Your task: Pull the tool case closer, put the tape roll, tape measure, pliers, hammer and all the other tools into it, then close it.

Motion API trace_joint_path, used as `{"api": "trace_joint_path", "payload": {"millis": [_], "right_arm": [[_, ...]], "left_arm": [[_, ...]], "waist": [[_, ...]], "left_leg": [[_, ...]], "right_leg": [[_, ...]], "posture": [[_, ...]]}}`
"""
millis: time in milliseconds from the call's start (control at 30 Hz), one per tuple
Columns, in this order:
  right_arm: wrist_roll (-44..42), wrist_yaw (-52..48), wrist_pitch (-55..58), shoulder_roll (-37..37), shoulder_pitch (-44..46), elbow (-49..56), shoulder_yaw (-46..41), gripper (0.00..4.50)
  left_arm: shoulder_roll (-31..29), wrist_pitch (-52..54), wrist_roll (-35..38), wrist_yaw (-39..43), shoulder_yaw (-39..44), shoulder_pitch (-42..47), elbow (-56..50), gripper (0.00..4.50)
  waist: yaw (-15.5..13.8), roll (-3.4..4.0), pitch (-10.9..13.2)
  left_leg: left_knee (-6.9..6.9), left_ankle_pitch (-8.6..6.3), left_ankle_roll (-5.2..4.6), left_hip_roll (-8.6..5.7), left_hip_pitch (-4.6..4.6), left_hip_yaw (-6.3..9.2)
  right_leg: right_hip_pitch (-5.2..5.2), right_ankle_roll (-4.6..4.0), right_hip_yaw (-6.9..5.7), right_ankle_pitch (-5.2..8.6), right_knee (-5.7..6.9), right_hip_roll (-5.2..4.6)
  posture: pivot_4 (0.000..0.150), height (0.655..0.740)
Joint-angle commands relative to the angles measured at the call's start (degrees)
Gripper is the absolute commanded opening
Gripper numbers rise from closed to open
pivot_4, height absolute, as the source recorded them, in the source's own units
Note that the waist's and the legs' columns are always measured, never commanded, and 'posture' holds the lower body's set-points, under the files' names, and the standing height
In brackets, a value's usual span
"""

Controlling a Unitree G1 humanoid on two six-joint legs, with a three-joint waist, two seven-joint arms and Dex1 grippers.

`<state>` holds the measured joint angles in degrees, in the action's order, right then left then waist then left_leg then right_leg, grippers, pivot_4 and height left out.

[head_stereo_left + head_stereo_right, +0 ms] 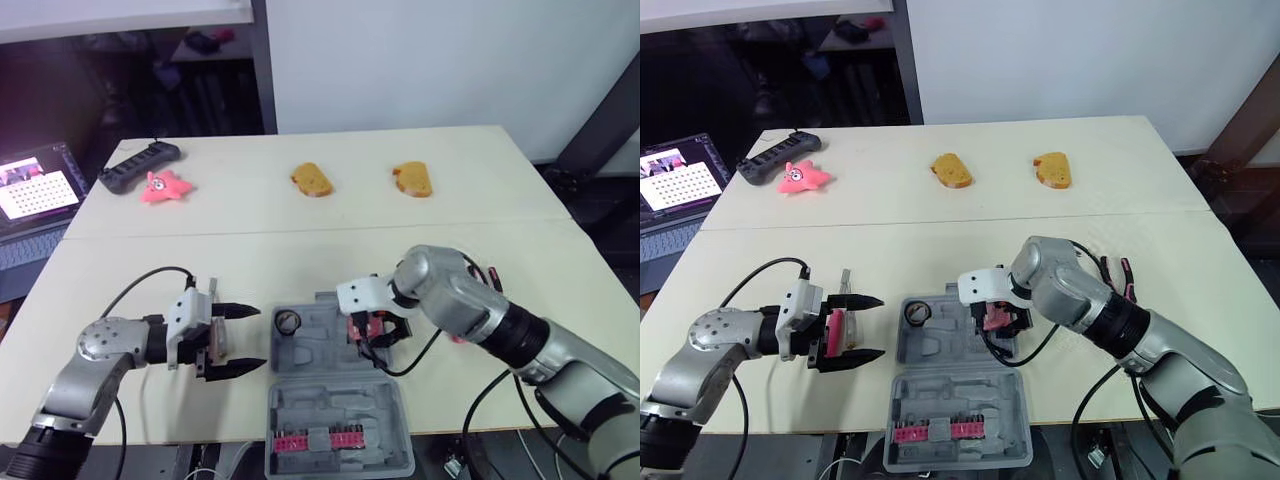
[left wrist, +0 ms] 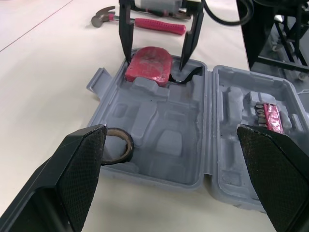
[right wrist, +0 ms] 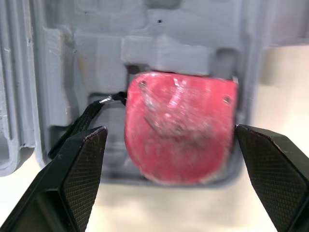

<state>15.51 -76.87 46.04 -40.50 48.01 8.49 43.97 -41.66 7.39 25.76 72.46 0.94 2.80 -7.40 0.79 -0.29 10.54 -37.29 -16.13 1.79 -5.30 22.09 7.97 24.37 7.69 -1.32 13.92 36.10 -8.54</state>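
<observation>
The tool case [image 1: 335, 400] was plain grey, and the tape measure [image 3: 178, 128] a scuffed red with a black strap. The tape roll [image 2: 128, 145] was black. The hammer [image 2: 159, 25] had a red handle and a steel-grey head. The fingers [image 2: 79, 162] were black, with a fine diamond cross-hatch. The worktop [image 1: 300, 230] was pale cream, the toy [image 1: 165, 187] bright pink.

The tool case [image 2: 164, 145] is made of dull grey plastic. The red tape measure [image 3: 178, 125] is made of shiny plastic, marked with scratches. The black finger pads [image 3: 77, 183] are covered in rough criss-cross lines.
</observation>
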Motion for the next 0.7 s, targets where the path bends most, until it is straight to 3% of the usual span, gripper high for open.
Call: {"api": "trace_joint_path", "payload": {"millis": [33, 67, 167, 333, 533, 700], "right_arm": [[-3.77, -0.36, 2.76, -1.46, -1.38, 5.48, -6.4, 4.47], [-5.18, -0.1, 3.09, -1.74, -2.5, 6.43, -8.16, 4.47], [-8.26, 1.48, 3.68, -1.41, -5.21, 7.39, -12.41, 3.57], [-11.3, 7.55, -1.44, -0.62, -10.7, 6.2, -19.35, 1.15], [-17.75, 11.58, -4.38, -0.33, -20.29, 10.07, -27.96, 1.15], [-22.45, 19.19, -6.97, 4.86, -30.58, 13.79, -35.35, 1.15]], "left_arm": [[-0.38, 0.05, 1.03, 0.17, 0.85, 0.45, -1.67, 4.5], [-0.4, 0.0, 0.99, 0.19, 0.87, 0.46, -1.61, 4.5], [-0.42, -0.05, 0.98, 0.23, 0.89, 0.46, -1.54, 4.5], [-0.3, -0.13, 0.92, 0.17, 0.75, 0.44, -1.45, 4.5], [-0.16, -0.22, 0.86, -0.19, 0.88, 0.28, -1.26, 4.5], [0.24, -0.29, 0.82, -0.93, 0.83, -0.48, -1.64, 4.5]], "waist": [[-0.04, 0.0, 0.0], [-0.08, -0.01, -0.01], [-0.11, -0.02, -0.01], [-0.06, -0.01, -0.01], [-0.25, -0.02, -0.01], [-0.05, -0.03, -0.03]], "left_leg": [[-0.02, 0.01, 0.01, 0.0, 0.07, 0.0], [-0.02, 0.01, 0.01, 0.0, 0.09, 0.0], [-0.02, 0.0, 0.0, 0.0, 0.1, 0.0], [-0.02, 0.01, 0.0, 0.0, 0.1, -0.01], [-0.02, 0.01, 0.0, 0.0, 0.11, -0.01], [-0.03, 0.0, -0.01, 0.01, 0.1, 0.0]], "right_leg": [[0.06, -0.01, 0.0, -0.01, 0.01, 0.0], [0.07, -0.01, 0.0, -0.01, 0.0, 0.0], [0.06, -0.02, -0.01, -0.01, -0.01, 0.0], [0.06, -0.03, -0.01, -0.02, 0.0, 0.0], [0.06, -0.03, -0.01, -0.03, -0.01, -0.01], [0.04, -0.04, -0.01, -0.03, 0.0, 0.0]], "posture": [[0.15, 0.74], [0.15, 0.74], [0.15, 0.74], [0.15, 0.74], [0.15, 0.74], [0.15, 0.74]]}}
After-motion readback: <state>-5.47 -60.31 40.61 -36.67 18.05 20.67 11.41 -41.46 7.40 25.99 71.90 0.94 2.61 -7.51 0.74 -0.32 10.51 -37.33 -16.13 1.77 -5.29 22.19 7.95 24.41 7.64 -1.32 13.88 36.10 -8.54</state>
